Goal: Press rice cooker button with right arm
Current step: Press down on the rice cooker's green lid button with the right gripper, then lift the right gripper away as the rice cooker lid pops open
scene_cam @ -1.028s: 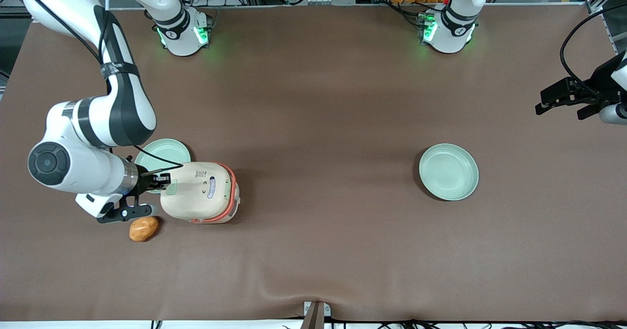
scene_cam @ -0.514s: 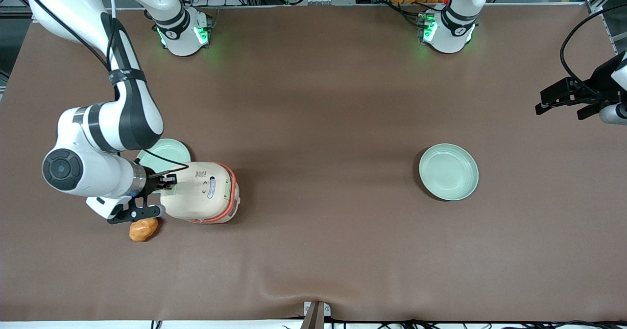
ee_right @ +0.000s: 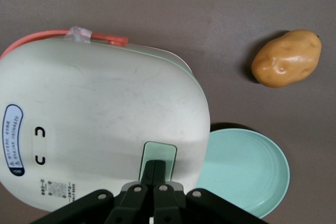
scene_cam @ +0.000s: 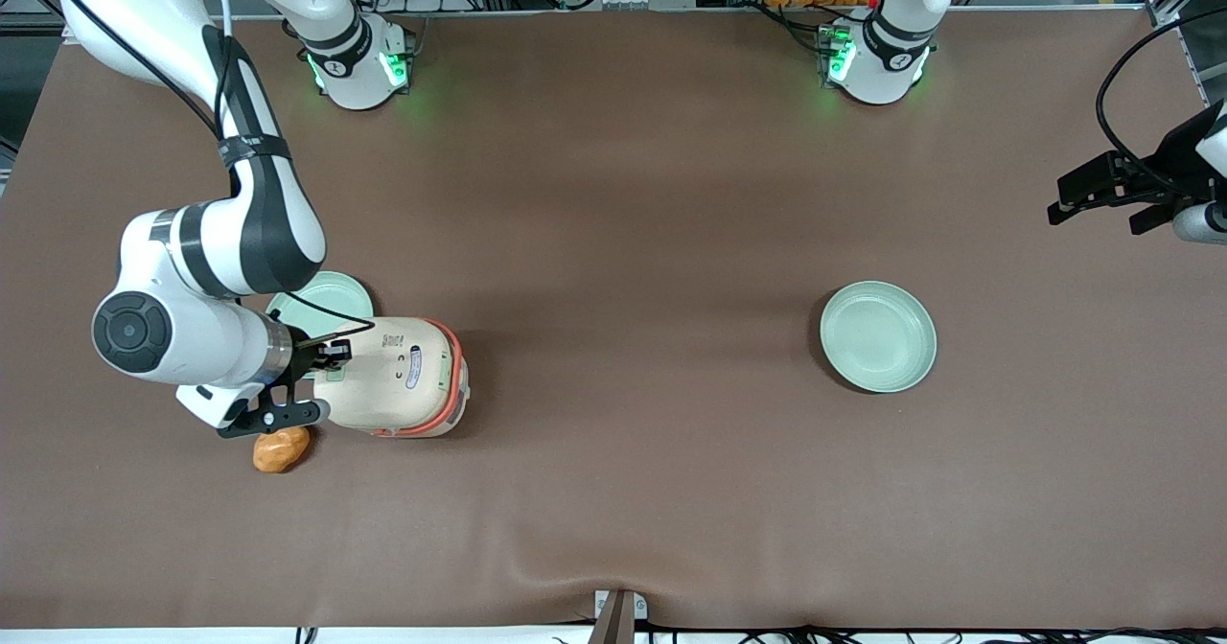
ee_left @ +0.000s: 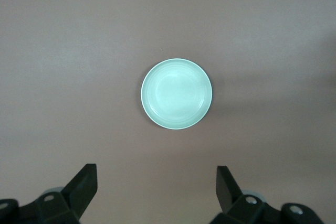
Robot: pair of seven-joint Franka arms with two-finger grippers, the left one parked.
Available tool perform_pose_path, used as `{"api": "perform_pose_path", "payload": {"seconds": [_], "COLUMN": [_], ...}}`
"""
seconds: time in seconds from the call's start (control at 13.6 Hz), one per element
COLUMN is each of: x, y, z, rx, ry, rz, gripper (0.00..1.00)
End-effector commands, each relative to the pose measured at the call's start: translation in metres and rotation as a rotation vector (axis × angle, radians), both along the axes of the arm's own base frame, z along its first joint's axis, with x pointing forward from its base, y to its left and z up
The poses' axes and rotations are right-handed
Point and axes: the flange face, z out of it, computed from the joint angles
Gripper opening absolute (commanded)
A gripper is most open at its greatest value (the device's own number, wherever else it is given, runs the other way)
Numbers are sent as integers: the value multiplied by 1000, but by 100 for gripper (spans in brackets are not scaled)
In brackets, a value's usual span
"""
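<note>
The cream-white rice cooker with its orange-red trim stands on the brown table toward the working arm's end, lid down. In the right wrist view its lid carries the small mint-green button near the lid's edge. The right arm reaches in low beside the cooker. Its black gripper is shut with nothing held, and the joined fingertips rest on the button, covering part of it. In the front view the gripper hides most of the button.
A potato lies on the table beside the cooker, nearer to the front camera than the gripper. One pale green plate sits partly under the arm, against the cooker. Another plate lies toward the parked arm's end.
The right arm has come down slightly, the shut fingertips still at the button, which showed more fully before. The cooker, potato and plates have not moved.
</note>
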Motion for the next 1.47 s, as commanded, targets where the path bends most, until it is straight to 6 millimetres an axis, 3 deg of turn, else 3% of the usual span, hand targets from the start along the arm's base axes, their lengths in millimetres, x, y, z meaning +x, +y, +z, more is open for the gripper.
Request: {"api": "perform_pose_path", "payload": {"seconds": [0.0,0.51,0.66,1.03,1.17,1.25,1.32,1.39], "x": [2,4,2,-8,-14,-18,-23,-27], "y": [1,-6,-4,-8,-11,-12,-14,-19], "z": [-16,-41,-27,38,66,84,102,122], "rx": [3,0,0,11,17,22,26,32], "ry": [13,24,17,-17,-33,-46,-60,-90], "rz": [-13,-15,-18,-25,-24,-25,-20,-22], "gripper": [0,0,0,0,5,12,38,99]}}
